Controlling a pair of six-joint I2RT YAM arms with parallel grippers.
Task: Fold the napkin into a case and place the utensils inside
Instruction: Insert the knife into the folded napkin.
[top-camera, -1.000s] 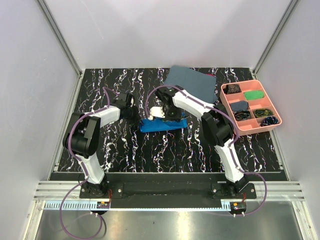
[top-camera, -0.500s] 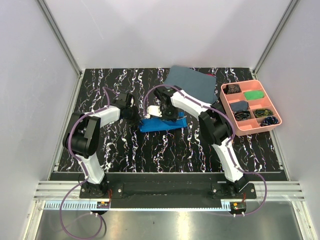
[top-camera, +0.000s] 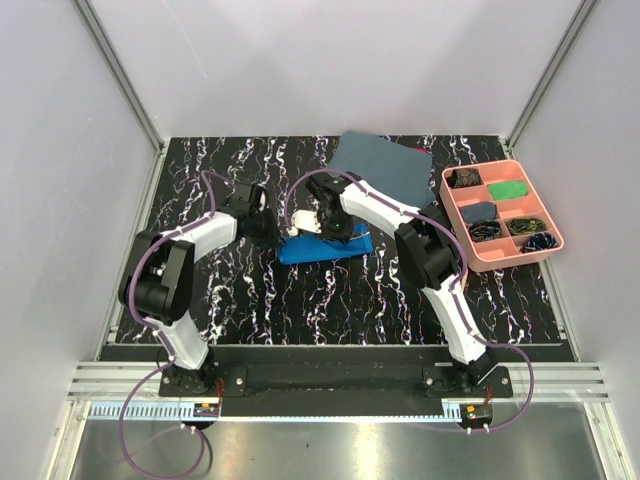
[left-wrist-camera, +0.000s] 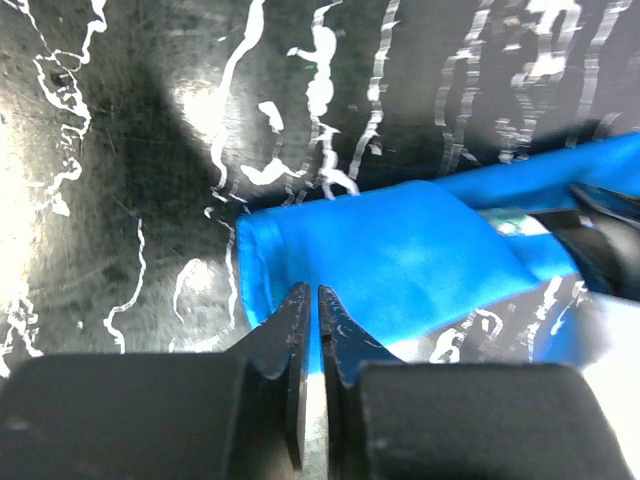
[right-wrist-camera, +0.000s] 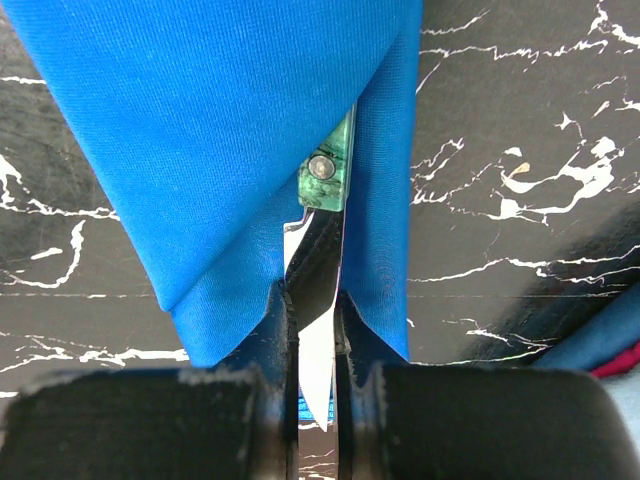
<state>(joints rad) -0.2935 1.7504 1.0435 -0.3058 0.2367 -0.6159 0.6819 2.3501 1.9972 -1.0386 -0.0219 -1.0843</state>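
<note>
Black right pincer (right-wrist-camera: 313, 300) clenched on the mirror-bright flat blade of a green-handled knife (right-wrist-camera: 326, 170), riveted handle just ahead between smooth, sheeny folds of the royal-blue cloth case (right-wrist-camera: 220, 120), left pincer (left-wrist-camera: 310, 305) with slim tips nearly together at the case's hem, cannot tell if gripping, glossy white-veined black bench (left-wrist-camera: 130, 150) beneath

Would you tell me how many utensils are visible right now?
1: a green-handled utensil, gripped by the right gripper, lies in a fold of the blue case. Others may be hidden inside.
</note>
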